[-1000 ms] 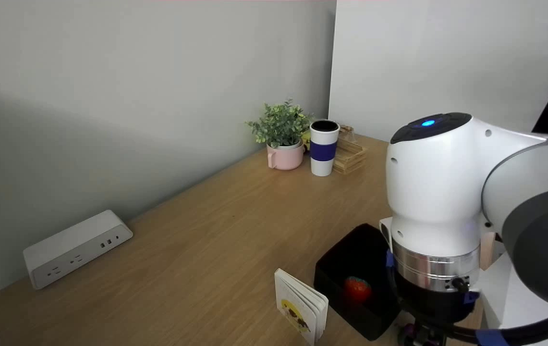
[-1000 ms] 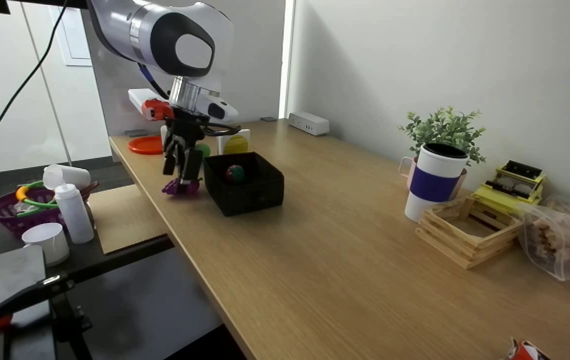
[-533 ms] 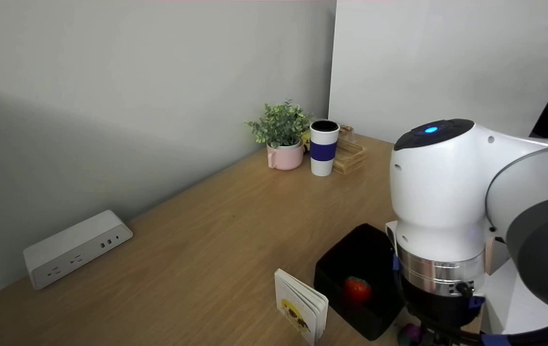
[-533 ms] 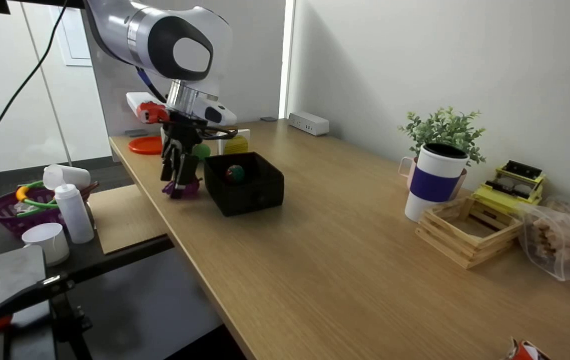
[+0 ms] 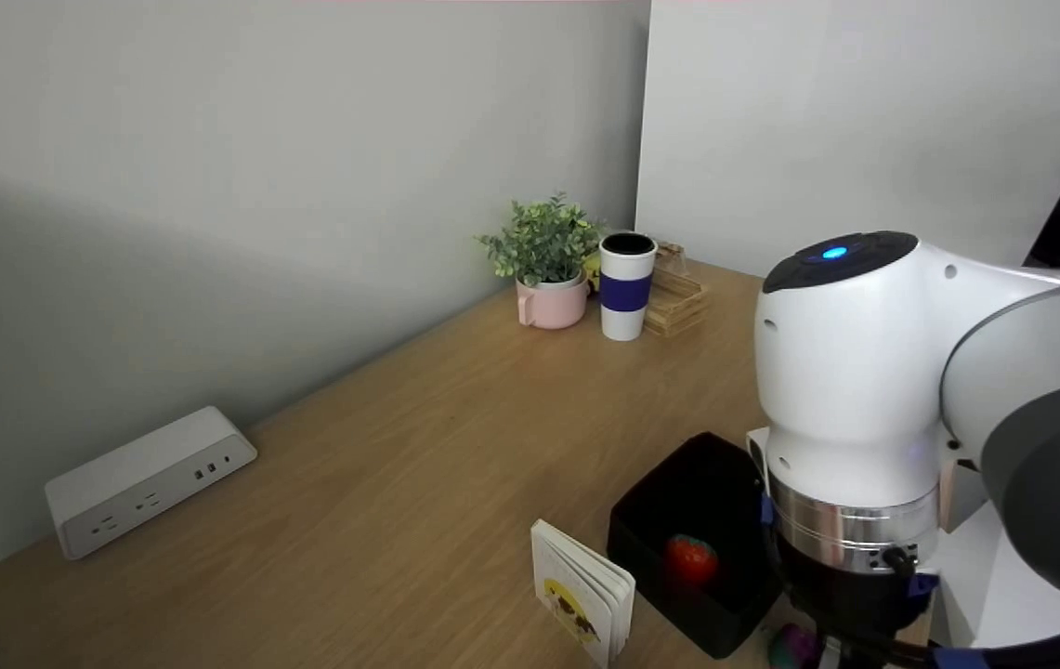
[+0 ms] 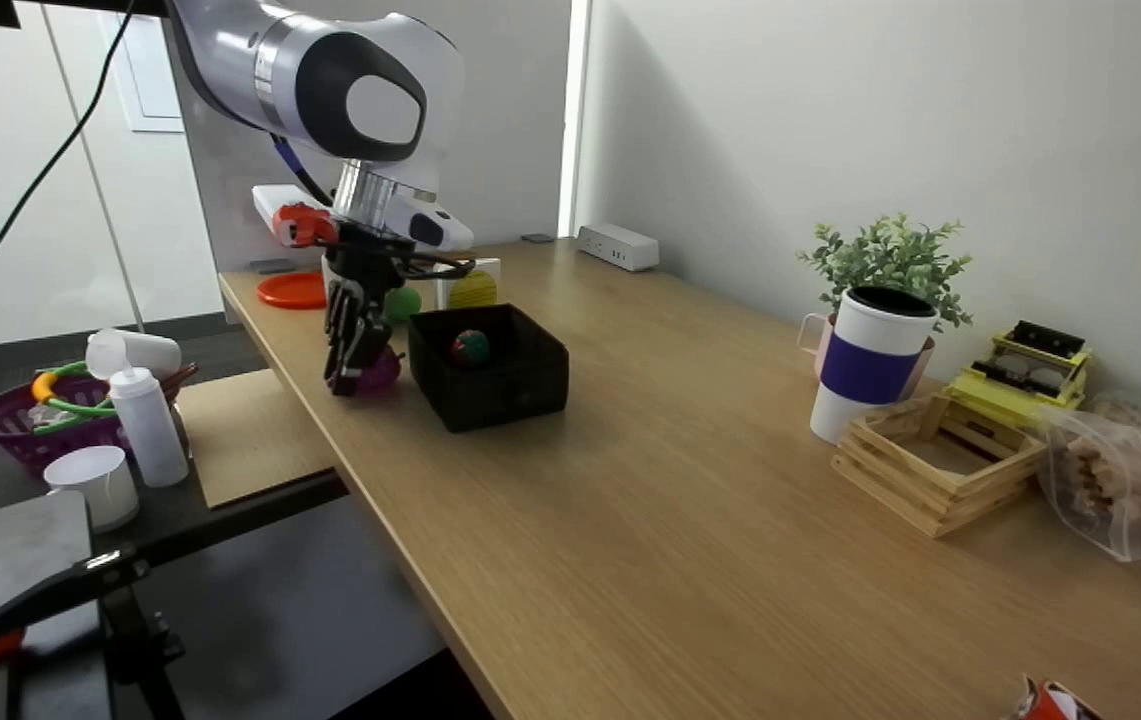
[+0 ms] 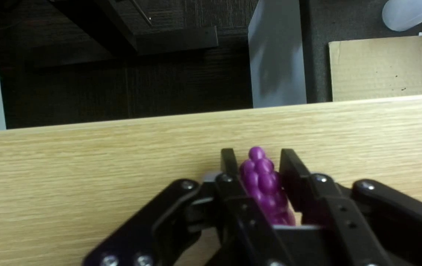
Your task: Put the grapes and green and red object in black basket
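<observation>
Grapes [image 7: 266,183] pinched beside the black basket [image 6: 500,400]; green and red object [image 5: 692,560] inside it

Wrist view: the gripper [image 7: 258,153] has its fingers [image 7: 229,160] against both flanks of the bunch. The jaws are pinching the grapes, whose narrow end points toward the edge of the wooden table [image 7: 85,159]. A cardboard sheet [image 7: 384,70] lies beyond that edge.

In an exterior view, the gap between the fingers has narrowed since half a second ago, when they stood spread at the bunch. Purple now shows mainly on the basket side of the fingers. The grapes sit low at the tabletop, between the black basket and the table's edge. The arm [image 6: 370,100] matches its pose of half a second ago. The green and red object is inside the basket, unmoved; the orange plate [image 6: 288,296], blue-banded tumbler [image 6: 865,365] and wooden crate [image 6: 930,500] are likewise unchanged.

In an exterior view, the jaws are hidden or cut off by the lower border, and their state cannot be told from there. A little purple shows beneath the wrist. The arm is lower than one second ago, virtually unchanged against half a second ago. The green and red object, mostly red here, keeps its place. A white book [image 5: 576,595] stands just beside the basket; contact cannot be told. The power strip [image 5: 149,483] and potted plant [image 5: 541,242] show no change.
</observation>
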Tool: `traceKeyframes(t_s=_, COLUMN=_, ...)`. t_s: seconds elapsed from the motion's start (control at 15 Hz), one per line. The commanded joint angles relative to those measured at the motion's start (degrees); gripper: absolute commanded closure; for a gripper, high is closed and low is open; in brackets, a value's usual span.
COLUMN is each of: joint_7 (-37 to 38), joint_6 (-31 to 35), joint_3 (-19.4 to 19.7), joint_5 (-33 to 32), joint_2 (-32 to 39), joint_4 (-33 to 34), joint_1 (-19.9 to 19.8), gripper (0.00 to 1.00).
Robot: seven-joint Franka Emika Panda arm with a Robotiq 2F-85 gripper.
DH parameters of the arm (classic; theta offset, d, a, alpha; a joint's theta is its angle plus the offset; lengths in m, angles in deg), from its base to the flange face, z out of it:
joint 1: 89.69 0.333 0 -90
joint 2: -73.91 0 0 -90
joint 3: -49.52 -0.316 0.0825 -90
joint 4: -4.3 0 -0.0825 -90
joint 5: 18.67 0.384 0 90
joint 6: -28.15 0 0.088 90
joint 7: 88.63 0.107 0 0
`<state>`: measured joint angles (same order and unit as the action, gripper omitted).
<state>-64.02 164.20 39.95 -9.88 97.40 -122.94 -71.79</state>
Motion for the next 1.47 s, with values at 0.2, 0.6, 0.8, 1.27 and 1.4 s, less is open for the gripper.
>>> traceKeyframes(t_s=0.2, joint_7=1.66, joint_6=1.60, joint_3=0.58, joint_5=-1.39, joint_2=-1.88, joint_4=-2.10, joint_1=0.85, gripper=0.92)
traceKeyframes(t_s=0.6, joint_7=6.27, joint_6=0.51, joint_3=0.79, joint_5=-4.42, joint_2=-5.77, joint_4=-3.81, joint_1=2.37, gripper=0.92)
traceKeyframes(t_s=0.8, joint_7=10.40, joint_6=-0.92, joint_3=0.75, joint_5=-7.16, joint_2=-8.55, joint_4=-4.30, joint_1=3.37, gripper=0.92)
traceKeyframes(t_s=1.27, joint_7=18.23, joint_6=-6.74, joint_3=-0.11, joint_5=-14.33, joint_2=-12.90, joint_4=-2.01, joint_1=3.33, gripper=0.92)
traceKeyframes(t_s=1.4, joint_7=18.58, joint_6=-7.18, joint_3=-0.17, joint_5=-15.09, joint_2=-13.56, joint_4=-1.55, joint_1=2.56, gripper=0.92)
